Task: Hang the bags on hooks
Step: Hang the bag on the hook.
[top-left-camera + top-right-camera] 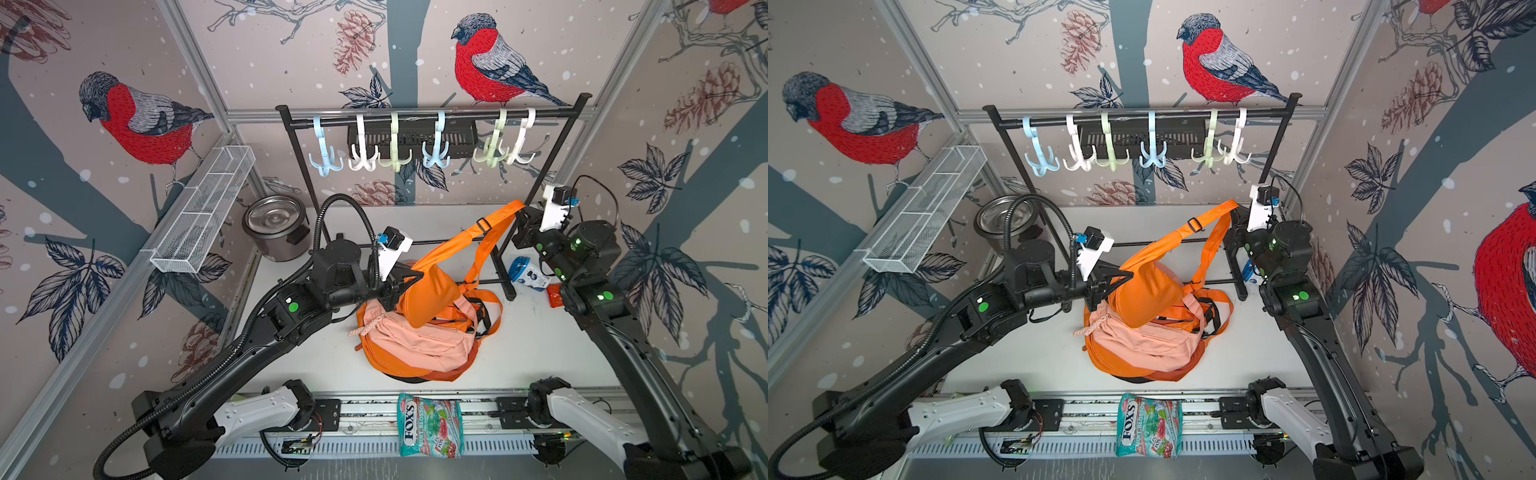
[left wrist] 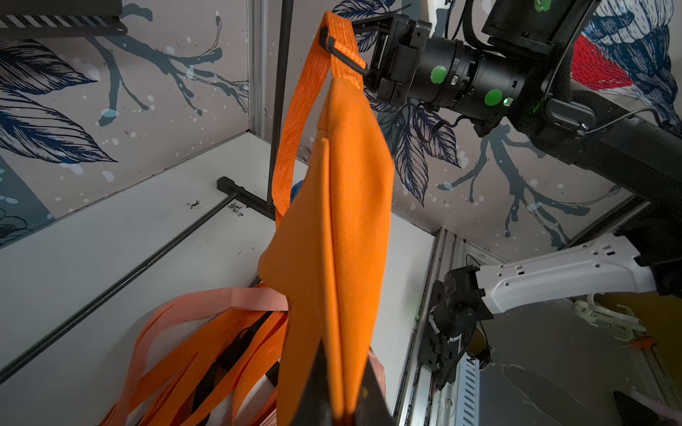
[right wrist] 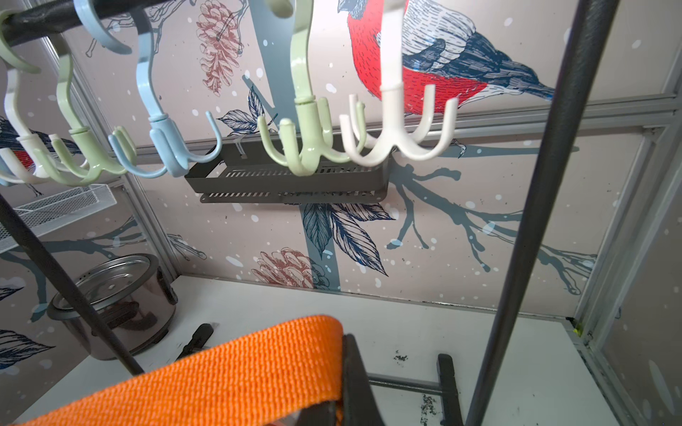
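Here, gripped the orange bag (image 1: 432,295) by its pouch with the left claw (image 1: 409,277) clamped tight, over the backpack (image 1: 415,349) on the table (image 1: 540,353); pinched its strap (image 1: 494,222) in the closed right claw (image 1: 521,214) beside the rack post (image 1: 552,166), below the hooks (image 1: 521,143).

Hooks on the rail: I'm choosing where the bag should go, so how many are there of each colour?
Blue hooks: 2
White hooks: 2
Green hooks: 2
Total: 6
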Controlling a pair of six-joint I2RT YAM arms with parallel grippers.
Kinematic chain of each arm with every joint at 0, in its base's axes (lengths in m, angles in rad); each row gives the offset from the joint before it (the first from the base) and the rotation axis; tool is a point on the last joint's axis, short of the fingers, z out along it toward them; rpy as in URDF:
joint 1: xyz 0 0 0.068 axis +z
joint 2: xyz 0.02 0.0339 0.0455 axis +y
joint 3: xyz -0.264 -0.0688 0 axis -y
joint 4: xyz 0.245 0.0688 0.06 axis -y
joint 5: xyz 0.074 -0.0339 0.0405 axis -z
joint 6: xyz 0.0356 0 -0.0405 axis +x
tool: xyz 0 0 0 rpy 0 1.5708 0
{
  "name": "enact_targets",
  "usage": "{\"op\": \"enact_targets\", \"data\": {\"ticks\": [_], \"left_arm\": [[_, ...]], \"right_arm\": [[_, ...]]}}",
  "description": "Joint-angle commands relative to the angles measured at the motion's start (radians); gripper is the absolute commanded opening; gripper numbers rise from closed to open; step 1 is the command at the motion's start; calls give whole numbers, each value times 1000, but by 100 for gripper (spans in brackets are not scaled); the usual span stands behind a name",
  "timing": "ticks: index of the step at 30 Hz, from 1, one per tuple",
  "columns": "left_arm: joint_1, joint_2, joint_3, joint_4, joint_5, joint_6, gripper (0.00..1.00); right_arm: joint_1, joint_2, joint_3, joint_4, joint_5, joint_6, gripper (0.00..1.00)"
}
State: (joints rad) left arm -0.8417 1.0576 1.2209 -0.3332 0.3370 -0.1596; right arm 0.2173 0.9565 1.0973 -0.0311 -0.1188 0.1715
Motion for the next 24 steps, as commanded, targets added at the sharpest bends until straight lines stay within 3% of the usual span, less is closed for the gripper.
{"op": "enact_targets", "data": {"ticks": [1,13,24], "left_arm": [[-3,28,1,161,17,-57,0],[-57,245,111,365,29,-169,0],[-62,396,268,392,36,-231,0]], "right_arm": [[-41,15,47,-10,30,-11,4],[-167,183,292,-53,-27,15,3],[-199,383,538,-111,-65,5,3]]}}
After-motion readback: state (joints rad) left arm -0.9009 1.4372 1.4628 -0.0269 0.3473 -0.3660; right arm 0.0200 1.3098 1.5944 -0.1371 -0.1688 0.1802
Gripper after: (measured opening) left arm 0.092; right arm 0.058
